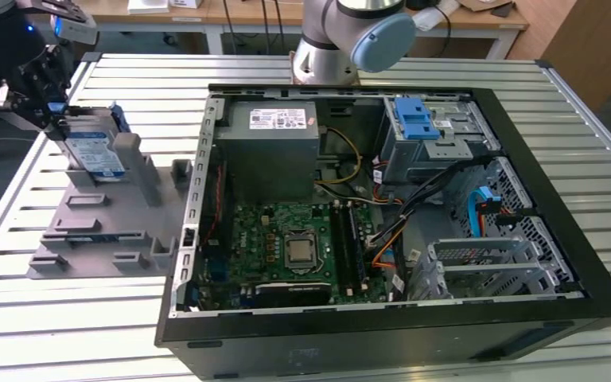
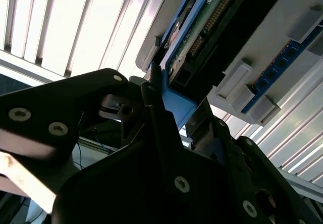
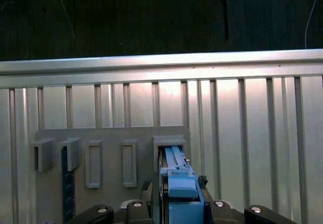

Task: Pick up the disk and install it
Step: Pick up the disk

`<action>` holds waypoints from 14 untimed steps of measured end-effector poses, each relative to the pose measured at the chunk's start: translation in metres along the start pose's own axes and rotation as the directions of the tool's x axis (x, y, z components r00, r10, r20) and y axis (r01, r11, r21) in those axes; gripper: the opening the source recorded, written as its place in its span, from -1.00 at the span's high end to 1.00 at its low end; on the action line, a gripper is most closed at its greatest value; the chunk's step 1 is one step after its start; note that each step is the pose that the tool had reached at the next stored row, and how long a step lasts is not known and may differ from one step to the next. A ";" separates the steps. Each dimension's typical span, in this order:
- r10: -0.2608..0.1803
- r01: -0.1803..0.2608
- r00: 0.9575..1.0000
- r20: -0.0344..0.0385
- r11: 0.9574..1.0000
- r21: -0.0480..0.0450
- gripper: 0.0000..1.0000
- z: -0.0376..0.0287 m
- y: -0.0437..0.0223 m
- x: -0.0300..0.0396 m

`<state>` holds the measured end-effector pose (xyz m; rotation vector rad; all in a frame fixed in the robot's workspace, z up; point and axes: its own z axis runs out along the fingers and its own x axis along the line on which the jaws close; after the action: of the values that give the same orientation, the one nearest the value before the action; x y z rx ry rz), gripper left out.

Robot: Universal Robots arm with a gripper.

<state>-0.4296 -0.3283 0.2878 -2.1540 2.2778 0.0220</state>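
where the disk (image 1: 91, 151) stands on edge, fingers (image 2: 156, 118) clasp it

The black two-fingered gripper (image 1: 55, 113) hung at the exterior view's left, far from the grey metal arm's base (image 1: 321, 60), its jaws clamped on the silver blue-railed disk (image 1: 91, 150).

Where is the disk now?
At the exterior view's left, the disk stands upright in the grey holder beside the open computer case, gripper closed on it.
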 end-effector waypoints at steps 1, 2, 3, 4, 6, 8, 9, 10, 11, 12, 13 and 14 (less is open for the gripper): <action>0.000 0.000 1.000 0.000 1.000 0.000 0.11 0.0000 0.0000 0.0000; 0.000 0.000 1.000 0.000 1.000 0.000 0.11 0.0000 0.0000 0.0000; 0.000 0.000 1.000 0.000 1.000 0.000 0.11 -0.0003 0.0001 0.0000; 0.000 0.000 1.000 0.000 1.000 0.000 0.11 -0.0010 0.0001 0.0000; 0.000 0.000 1.000 0.000 1.000 0.000 0.11 -0.0020 0.0000 0.0000; 0.000 0.000 1.000 0.000 1.000 0.000 0.11 -0.0021 0.0000 -0.0001; 0.000 0.000 1.000 0.000 1.000 0.000 0.11 -0.0022 0.0000 -0.0001; 0.000 0.000 1.000 -0.001 1.000 0.000 0.11 -0.0023 0.0000 -0.0001; 0.000 0.000 1.000 -0.001 1.000 0.000 0.11 -0.0024 0.0000 -0.0002; 0.000 0.000 1.000 -0.001 1.000 0.000 0.11 -0.0024 0.0000 -0.0002; 0.000 0.000 1.000 -0.001 1.000 0.000 0.11 -0.0024 0.0001 -0.0002; 0.000 0.000 1.000 -0.001 1.000 0.000 0.11 -0.0023 0.0001 -0.0002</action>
<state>-0.4296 -0.3281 0.2901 -2.1546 2.2786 0.0205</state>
